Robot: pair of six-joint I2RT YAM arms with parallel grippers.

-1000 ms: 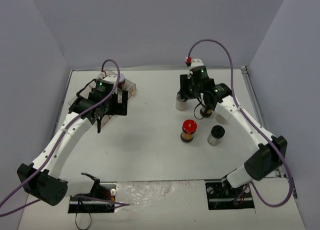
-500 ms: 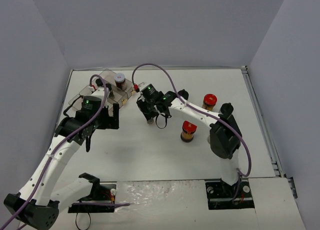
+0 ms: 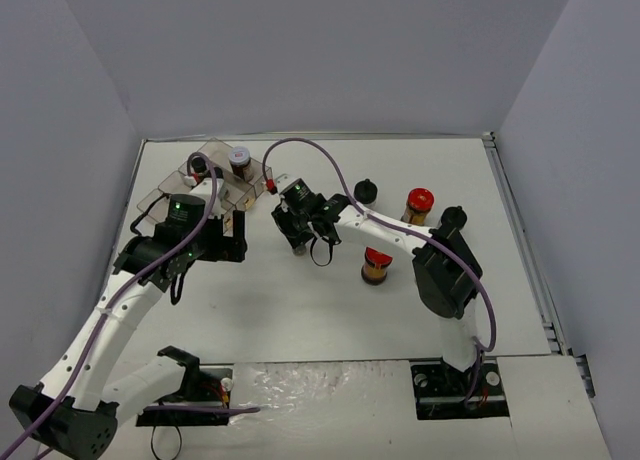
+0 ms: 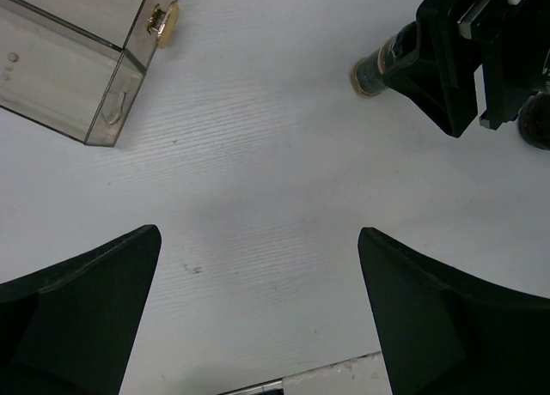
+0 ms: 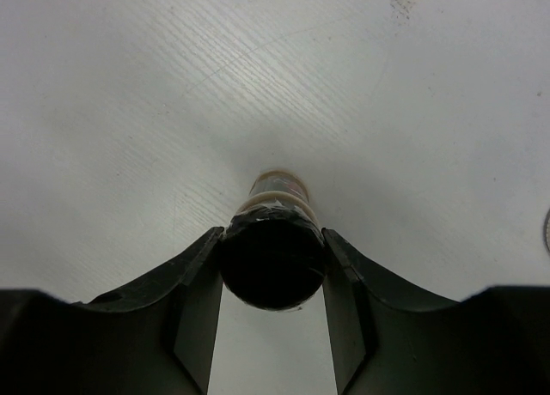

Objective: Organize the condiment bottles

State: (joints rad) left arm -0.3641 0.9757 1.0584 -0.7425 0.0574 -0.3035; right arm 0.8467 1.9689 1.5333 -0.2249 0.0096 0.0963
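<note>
While left pincer (image 4: 256, 245) hangs spread, right pincer (image 5: 271, 240) pinches black-capped jar (image 5: 271, 270) upright by its cap

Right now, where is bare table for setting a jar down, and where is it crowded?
Bare: the near centre, between the left claw and the front red-lidded jar. Crowded: near the tray, where the right claw holds a black-capped jar.

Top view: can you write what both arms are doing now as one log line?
right tool: shut on black-capped jar | left tool: open, empty | black-capped jar: outside tray
</note>
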